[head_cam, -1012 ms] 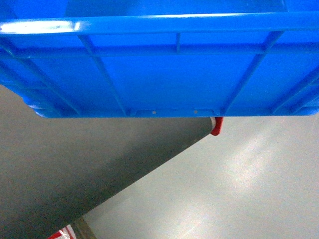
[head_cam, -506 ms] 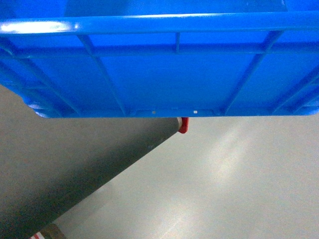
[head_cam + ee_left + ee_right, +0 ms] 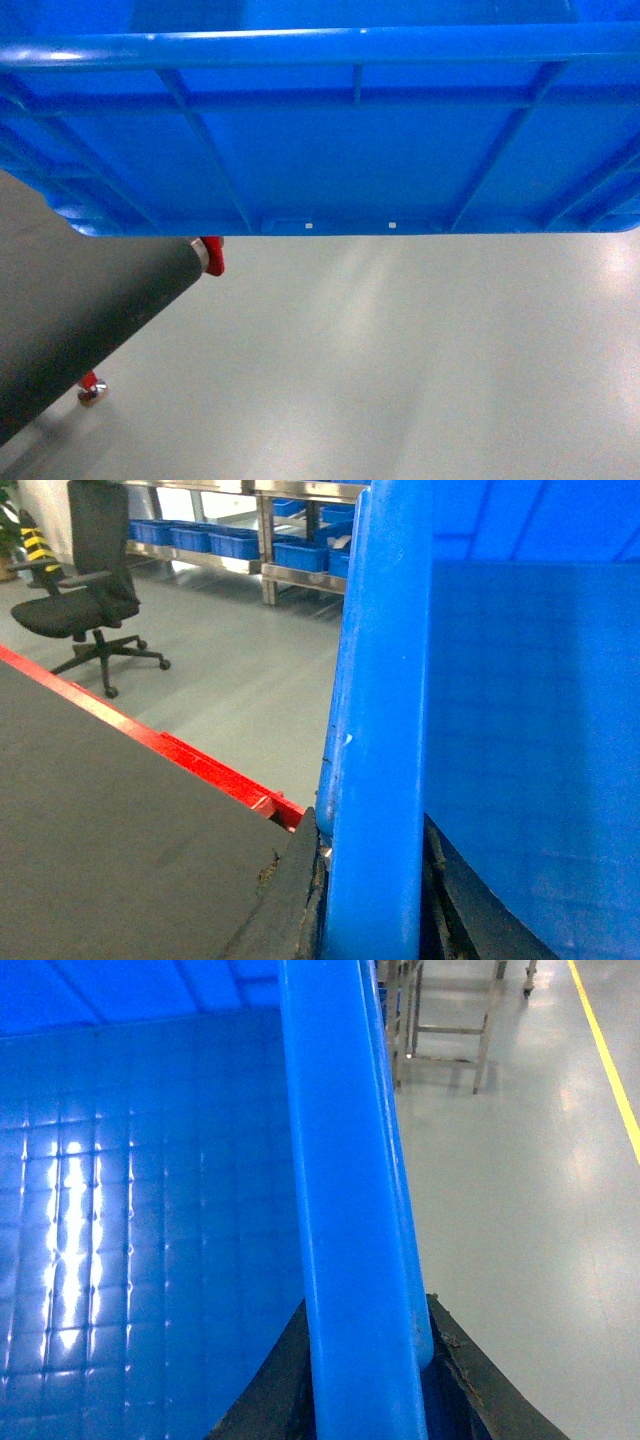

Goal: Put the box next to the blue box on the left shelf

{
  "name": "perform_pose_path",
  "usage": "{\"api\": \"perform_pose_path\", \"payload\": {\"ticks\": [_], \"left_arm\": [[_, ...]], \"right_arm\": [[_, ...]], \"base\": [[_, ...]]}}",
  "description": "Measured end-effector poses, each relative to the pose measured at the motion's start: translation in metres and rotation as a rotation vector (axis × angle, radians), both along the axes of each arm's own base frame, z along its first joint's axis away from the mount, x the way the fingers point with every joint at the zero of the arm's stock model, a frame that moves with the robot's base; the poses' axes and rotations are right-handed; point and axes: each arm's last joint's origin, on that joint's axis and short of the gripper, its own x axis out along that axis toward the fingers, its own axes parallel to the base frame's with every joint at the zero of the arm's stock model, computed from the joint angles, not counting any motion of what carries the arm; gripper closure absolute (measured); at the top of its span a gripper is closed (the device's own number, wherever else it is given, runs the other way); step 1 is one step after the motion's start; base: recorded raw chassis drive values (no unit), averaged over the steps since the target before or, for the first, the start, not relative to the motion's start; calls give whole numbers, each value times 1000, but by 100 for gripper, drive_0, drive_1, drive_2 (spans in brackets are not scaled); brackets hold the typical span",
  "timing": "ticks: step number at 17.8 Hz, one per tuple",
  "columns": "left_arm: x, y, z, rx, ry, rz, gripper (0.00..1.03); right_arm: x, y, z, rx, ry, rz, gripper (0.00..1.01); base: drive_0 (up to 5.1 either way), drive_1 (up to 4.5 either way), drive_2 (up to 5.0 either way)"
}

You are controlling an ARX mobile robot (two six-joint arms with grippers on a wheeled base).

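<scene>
The box (image 3: pixel 330 140) is filling the upper half of the head view, so the way ahead is being blocked from sight. Below it, bare floor (image 3: pixel 420 370) is lying open to the right and centre. At lower left a dark table (image 3: pixel 70 300) with a red frame (image 3: pixel 215 770) is standing close beside the box. In the left wrist view, a chair (image 3: pixel 90 580) and racks (image 3: pixel 240 545) of blue bins are standing well apart across open floor. In the right wrist view, metal legs (image 3: pixel 450 1020) are standing beyond the box.

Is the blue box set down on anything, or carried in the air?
Carried. In the head view the box hangs above bare floor with nothing under its base; each wrist view shows gripper pads clamped on its rim.
</scene>
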Motion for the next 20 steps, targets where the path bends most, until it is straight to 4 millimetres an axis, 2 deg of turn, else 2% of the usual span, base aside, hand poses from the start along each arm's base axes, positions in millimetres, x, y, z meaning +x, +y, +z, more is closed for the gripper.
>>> {"api": "perform_pose_path", "payload": {"ticks": [20], "left_arm": [[0, 0, 0, 0, 1, 1, 88]], "right_arm": [[0, 0, 0, 0, 1, -1, 80]], "base": [[-160, -160, -160]]}}
